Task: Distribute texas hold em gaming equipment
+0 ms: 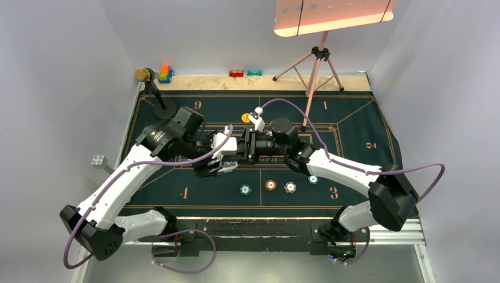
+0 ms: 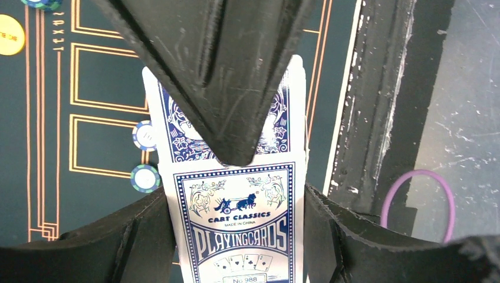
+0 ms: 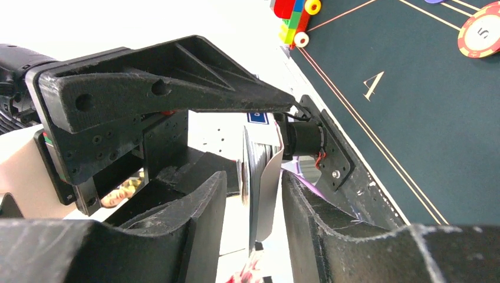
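My left gripper point(image 1: 217, 160) is shut on a blue-and-white playing card box point(image 2: 239, 230), held above the green mat's middle. In the left wrist view my left gripper point(image 2: 239, 221) clamps the box's sides, and blue-backed cards point(image 2: 277, 127) stick out of its top. My right gripper point(image 1: 239, 150) meets it from the right. In the right wrist view my right gripper point(image 3: 253, 197) is open and straddles the cards' edge point(image 3: 259, 177), with gaps on both sides. Teal point(image 1: 245, 189), orange point(image 1: 270, 185) and white point(image 1: 290, 187) chips lie near the front. A yellow button point(image 1: 246, 117) lies farther back.
The dark green felt mat point(image 1: 354, 127) covers the table. A microphone stand point(image 1: 154, 94) is at the back left and a pink tripod point(image 1: 312, 65) at the back. Toy blocks point(image 1: 165, 73) sit along the back edge. Another small teal chip point(image 1: 313, 179) lies under my right arm.
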`<state>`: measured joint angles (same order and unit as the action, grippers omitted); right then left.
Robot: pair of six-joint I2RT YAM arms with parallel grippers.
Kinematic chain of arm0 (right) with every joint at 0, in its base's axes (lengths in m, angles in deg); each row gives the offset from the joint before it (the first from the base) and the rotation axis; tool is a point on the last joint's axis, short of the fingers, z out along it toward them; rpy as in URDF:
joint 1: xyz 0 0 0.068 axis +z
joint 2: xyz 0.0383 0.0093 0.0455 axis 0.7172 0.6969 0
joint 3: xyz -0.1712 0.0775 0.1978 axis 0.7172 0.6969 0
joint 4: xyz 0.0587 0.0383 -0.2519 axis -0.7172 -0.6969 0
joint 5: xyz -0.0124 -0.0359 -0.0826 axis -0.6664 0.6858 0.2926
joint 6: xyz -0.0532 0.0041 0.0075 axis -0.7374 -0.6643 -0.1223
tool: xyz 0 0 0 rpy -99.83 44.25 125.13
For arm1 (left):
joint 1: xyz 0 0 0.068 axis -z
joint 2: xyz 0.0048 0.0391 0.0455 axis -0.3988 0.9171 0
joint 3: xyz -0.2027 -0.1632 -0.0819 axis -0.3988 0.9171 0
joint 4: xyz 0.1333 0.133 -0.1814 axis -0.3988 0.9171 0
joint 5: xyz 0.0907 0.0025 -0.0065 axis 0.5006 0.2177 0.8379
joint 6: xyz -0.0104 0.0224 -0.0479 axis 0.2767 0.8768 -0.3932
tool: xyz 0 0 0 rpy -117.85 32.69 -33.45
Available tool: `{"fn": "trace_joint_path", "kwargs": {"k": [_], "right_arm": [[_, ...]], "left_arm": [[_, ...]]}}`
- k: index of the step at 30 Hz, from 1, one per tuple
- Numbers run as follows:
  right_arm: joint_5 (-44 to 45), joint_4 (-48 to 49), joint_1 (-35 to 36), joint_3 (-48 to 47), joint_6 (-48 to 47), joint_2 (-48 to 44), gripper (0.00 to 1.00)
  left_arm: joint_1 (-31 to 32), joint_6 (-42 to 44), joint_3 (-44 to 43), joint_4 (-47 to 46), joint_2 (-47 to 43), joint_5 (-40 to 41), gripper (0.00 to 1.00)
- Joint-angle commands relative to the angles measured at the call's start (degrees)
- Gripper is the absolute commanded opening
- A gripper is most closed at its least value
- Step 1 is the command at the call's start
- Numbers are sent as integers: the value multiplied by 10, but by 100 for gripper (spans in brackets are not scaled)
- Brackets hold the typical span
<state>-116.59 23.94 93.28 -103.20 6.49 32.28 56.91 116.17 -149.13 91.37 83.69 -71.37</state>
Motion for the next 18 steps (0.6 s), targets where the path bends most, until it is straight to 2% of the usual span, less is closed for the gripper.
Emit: {"fn": "trace_joint_path", "kwargs": {"k": [1,18], "right_arm": [[6,1,-3,7,-14,-21,43],[14,-49,-25,41,-44,-68,42]], "left_arm": [[1,21,-17,28,-12,-38,49],[1,7,-29,31,1,-36,45]]}}
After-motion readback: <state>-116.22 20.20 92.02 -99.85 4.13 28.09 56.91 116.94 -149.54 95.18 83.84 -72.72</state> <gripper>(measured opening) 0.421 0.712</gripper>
